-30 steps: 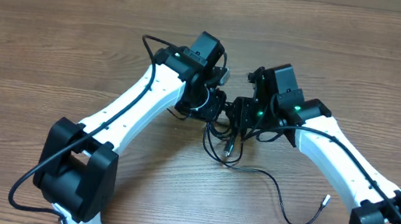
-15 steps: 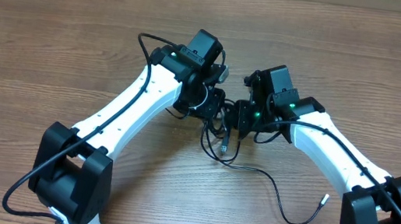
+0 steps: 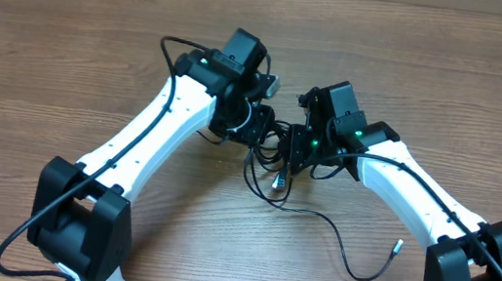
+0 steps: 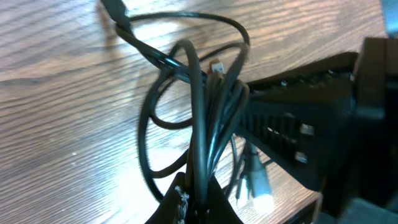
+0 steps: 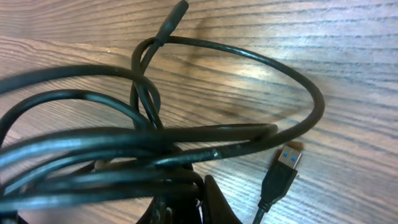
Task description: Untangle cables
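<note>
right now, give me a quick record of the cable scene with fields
tangle: thin black cables, bunched and looped together
left fingers: shut on the cables
right fingers: shut on the cables
loose end: small silvery tip lies free on the brown wooden table
plug: black usb plug with blue insert, outside the fingers

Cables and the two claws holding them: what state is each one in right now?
cables: tangled in a looped bunch, pinched from both sides.
loose cable end: lying free on the table, not held.
USB plug: unplugged, blue insert showing.
left gripper: shut on the cables.
right gripper: shut on the cables.
</note>
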Robot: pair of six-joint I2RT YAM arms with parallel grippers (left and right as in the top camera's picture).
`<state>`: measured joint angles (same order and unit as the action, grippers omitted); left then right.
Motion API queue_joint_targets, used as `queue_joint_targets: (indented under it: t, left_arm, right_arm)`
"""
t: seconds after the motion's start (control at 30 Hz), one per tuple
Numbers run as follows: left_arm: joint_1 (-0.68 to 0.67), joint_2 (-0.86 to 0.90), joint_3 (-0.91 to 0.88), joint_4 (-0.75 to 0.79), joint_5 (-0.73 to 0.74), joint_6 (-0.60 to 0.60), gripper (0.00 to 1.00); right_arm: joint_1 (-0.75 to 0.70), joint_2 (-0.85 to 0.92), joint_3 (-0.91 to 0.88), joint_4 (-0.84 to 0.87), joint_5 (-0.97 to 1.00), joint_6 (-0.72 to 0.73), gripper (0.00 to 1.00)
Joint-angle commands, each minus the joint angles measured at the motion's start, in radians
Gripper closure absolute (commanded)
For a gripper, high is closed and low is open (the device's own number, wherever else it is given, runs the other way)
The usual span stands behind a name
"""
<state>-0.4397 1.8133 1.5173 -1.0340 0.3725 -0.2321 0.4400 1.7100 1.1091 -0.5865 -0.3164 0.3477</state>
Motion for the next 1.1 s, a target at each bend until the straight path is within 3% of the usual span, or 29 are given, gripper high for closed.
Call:
queue_joint_targets:
  t: [0.0,0.1,0.37,0.47,0.6,0.8,0.87,0.9,0.97,1.0,1.07]
  left_arm:
    - [0.061,-0.08,0.04,-0.016,-0.071,0.0,0.96]
    - [0.06,-0.079,0.038,-0.013,-0.133,-0.024,0.96]
    - [0.068,-0.079,0.037,-0.012,-0.257,-0.071,0.96]
    - [0.068,-0.079,0.037,-0.018,-0.272,-0.071,0.96]
    - [0.088,-0.079,0.038,-0.091,-0.374,-0.073,0.96]
    - [0.143,-0.089,0.038,-0.114,-0.367,-0.075,0.96]
    - [0.151,-0.106,0.039,-0.089,-0.254,-0.032,0.96]
    - [0.151,-0.114,0.039,-0.07,-0.153,0.013,0.96]
    - [0.15,-0.128,0.039,-0.035,0.046,0.107,0.95]
    - [0.147,-0.134,0.039,-0.019,0.14,0.15,0.93]
    - [0.138,-0.141,0.039,0.0,0.276,0.218,0.84]
  right_arm:
    - [-0.032,-0.014,0.011,-0.039,0.035,0.024,0.96]
    - [-0.032,-0.069,0.074,-0.104,-0.113,-0.016,0.96]
    - [-0.032,-0.21,0.235,-0.364,-0.2,-0.171,0.96]
    - [-0.06,-0.255,0.241,-0.363,-0.061,-0.149,0.96]
    - [-0.187,-0.312,0.242,-0.367,0.338,0.027,0.96]
    - [-0.367,-0.314,0.24,-0.42,0.375,0.042,0.96]
    - [-0.375,-0.313,0.24,-0.43,0.343,0.042,0.96]
    - [-0.375,-0.313,0.24,-0.433,0.308,0.041,0.9]
    - [-0.371,-0.313,0.24,-0.432,0.201,0.03,0.69]
    - [-0.367,-0.311,0.24,-0.428,0.15,0.006,0.53]
    - [-0.357,-0.309,0.24,-0.417,0.066,-0.049,0.41]
